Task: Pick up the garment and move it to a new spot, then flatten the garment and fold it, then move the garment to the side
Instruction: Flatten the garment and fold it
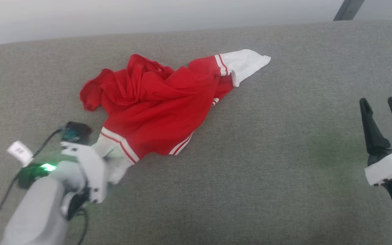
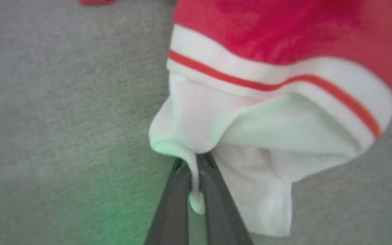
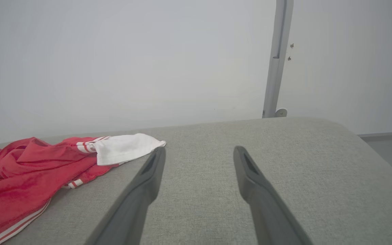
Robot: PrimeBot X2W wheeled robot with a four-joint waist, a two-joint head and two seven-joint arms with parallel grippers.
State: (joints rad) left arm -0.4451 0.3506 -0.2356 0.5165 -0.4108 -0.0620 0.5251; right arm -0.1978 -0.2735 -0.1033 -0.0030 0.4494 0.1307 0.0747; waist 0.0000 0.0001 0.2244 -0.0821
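Observation:
The garment (image 1: 158,105) lies crumpled on the grey cushion, red with white sleeves and striped trim. One white sleeve points to the far right, the other lies at the near left. My left gripper (image 1: 109,160) is at that near sleeve. In the left wrist view my left gripper (image 2: 196,163) is shut on a pinch of the white sleeve (image 2: 199,122), cloth squeezed between the two dark fingers. My right gripper (image 1: 383,105) stands open at the right, well clear of the garment (image 3: 29,170); in its own view the right gripper (image 3: 199,153) spreads over bare cushion.
The grey fabric cushion (image 1: 271,163) spreads wide, with its far edge against a pale wall (image 3: 114,61). A grey post (image 3: 277,61) stands behind the cushion at the right. Black cables (image 1: 2,200) trail beside my left forearm.

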